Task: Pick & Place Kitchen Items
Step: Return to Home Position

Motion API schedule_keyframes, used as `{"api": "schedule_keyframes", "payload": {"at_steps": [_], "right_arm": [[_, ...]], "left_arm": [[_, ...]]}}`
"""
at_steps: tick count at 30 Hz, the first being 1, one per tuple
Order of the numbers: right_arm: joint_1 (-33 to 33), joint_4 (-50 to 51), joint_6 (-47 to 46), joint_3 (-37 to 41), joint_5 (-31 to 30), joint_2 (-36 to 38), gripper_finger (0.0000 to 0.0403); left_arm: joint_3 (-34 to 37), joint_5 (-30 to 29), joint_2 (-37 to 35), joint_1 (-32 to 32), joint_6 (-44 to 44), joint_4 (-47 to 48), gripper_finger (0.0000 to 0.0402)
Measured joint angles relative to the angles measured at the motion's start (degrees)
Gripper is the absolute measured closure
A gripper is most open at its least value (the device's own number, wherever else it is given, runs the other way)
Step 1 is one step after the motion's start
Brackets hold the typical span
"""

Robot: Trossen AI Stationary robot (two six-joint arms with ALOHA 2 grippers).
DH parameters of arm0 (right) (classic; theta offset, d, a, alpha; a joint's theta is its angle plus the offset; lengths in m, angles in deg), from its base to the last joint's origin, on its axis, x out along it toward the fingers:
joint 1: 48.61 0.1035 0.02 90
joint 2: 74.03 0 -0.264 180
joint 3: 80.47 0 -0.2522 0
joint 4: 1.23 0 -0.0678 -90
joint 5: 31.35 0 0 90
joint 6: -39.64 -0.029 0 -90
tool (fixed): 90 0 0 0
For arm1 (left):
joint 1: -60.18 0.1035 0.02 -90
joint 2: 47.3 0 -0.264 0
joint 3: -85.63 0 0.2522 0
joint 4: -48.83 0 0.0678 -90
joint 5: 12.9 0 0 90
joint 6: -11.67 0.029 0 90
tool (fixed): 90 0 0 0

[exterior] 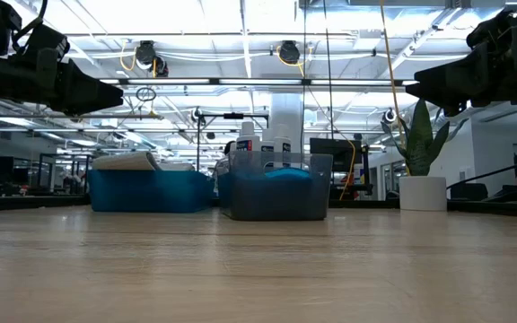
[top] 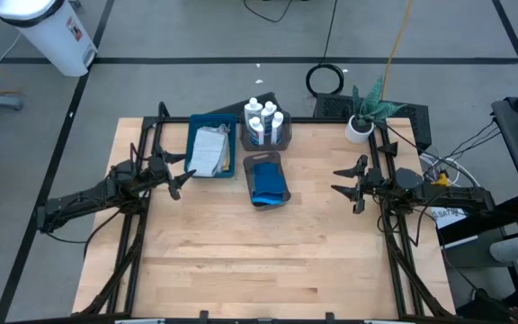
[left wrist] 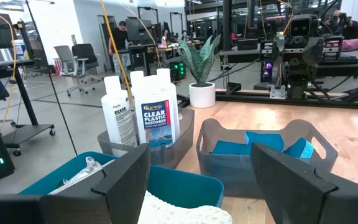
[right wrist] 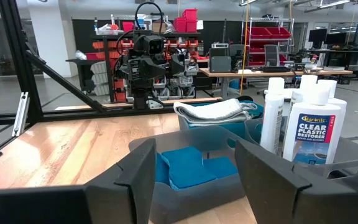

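Observation:
Several white labelled bottles [top: 265, 119] stand upright in a grey bin [top: 283, 137] at the table's far middle. Blue sponges [top: 266, 185] lie in a second grey bin [top: 264, 160] just nearer. A light grey folded cloth [top: 209, 150] lies in the blue tray [top: 193, 144] to their left. My left gripper [top: 183, 183] hovers open, level, beside the tray's near left corner and left of the sponge bin. My right gripper [top: 337, 180] hovers open, level, right of the sponge bin. Both are clear of the table and hold nothing. In the left wrist view the bottles [left wrist: 148, 112] and sponges [left wrist: 253, 146] show ahead.
A potted plant [top: 365, 115] stands at the far right corner. The near half of the wooden table [top: 259, 261] is bare wood. Black frame rails [top: 142, 153] run along both table sides. A white container [top: 48, 31] stands on the floor beyond the far left.

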Motion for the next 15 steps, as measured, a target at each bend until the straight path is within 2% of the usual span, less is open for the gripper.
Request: {"api": "schedule_keyframes", "payload": {"at_steps": [15], "right_arm": [[0.0, 0.0, 0.0, 0.0, 0.0, 0.0, 0.0212]], "left_arm": [[0.0, 0.0, 0.0, 0.0, 0.0, 0.0, 0.0119]]}}
